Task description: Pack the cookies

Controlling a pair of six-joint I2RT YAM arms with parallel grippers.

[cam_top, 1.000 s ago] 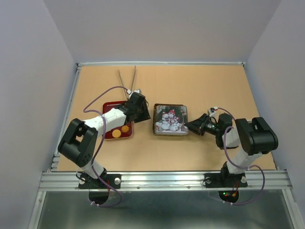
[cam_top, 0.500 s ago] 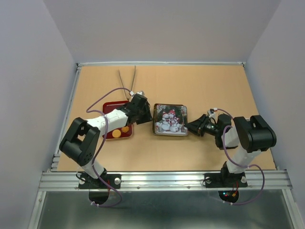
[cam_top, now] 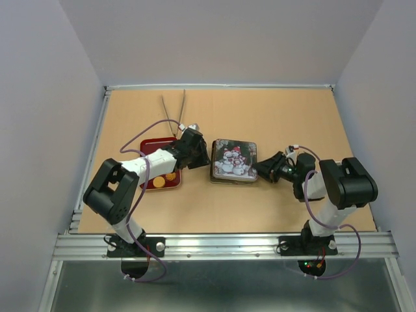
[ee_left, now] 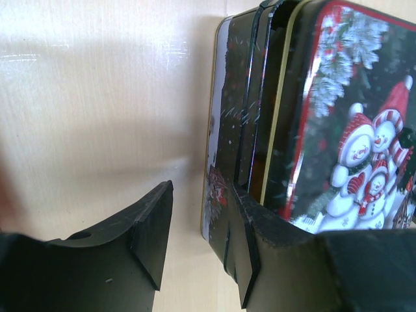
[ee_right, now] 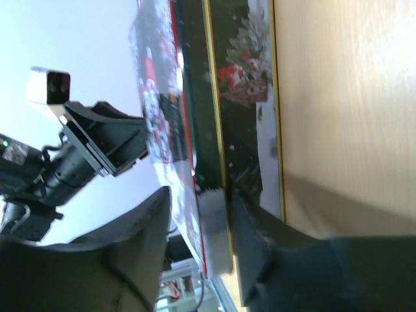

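Two orange cookies point(cam_top: 159, 182) lie in a red tray point(cam_top: 151, 144) at the left; other cookies are hidden. A square tin with a snowman lid point(cam_top: 233, 160) sits mid-table. In the left wrist view the lid point(ee_left: 351, 130) stands lifted off the tin's base point(ee_left: 227, 136) on this side. My left gripper point(cam_top: 199, 156) is open at the tin's left edge point(ee_left: 195, 260), its right finger point(ee_left: 242, 260) against the seam under the lid. My right gripper point(cam_top: 261, 170) is open at the tin's right edge point(ee_right: 198, 221), jaws straddling the lid's rim point(ee_right: 211, 162).
Metal tongs point(cam_top: 174, 108) lie on the table behind the tray. The left arm's cable point(cam_top: 144, 133) loops over the tray. Grey walls close in the table on three sides.
My left gripper has slid right against the tin. The tin has shifted slightly back and right, and its lid has come up at the left edge. The right gripper has opened wider.
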